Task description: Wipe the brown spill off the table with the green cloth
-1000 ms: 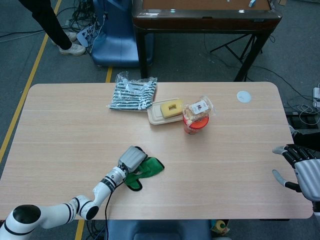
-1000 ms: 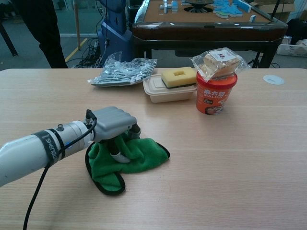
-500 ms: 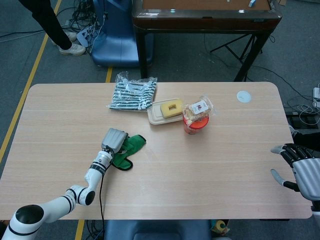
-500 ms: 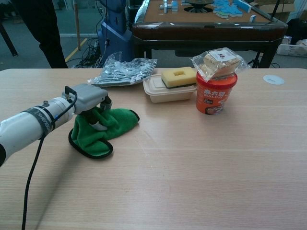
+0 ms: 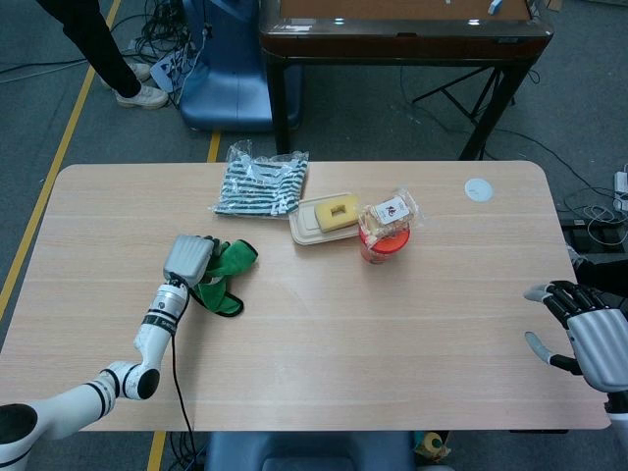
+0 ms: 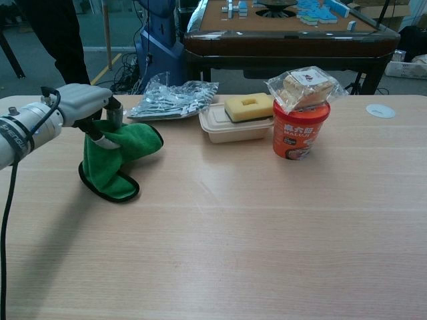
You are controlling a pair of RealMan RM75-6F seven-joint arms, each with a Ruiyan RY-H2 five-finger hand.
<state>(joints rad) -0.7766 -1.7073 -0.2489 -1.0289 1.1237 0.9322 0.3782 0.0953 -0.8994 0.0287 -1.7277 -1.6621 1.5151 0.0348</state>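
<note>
Left hand [image 6: 83,101]: left of frame — fingers grip green cloth [image 6: 117,157] on worktop [image 6: 267,220].
Right hand [image 5: 587,334]: lower right edge — fingers spread, empty.

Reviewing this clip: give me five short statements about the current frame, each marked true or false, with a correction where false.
1. The left hand holds the green cloth. True.
2. The yellow sponge lies directly on the table. False: it sits on the lidded white container.
3. A clear snack packet rests on top of the red cup. True.
4. The right hand is pressing on the red cup. False: it is at the table's right edge, apart from the cup, holding nothing, fingers apart.
5. The striped bag lies nearer the robot than the cloth. False: it lies beyond the cloth, toward the far edge.
</note>
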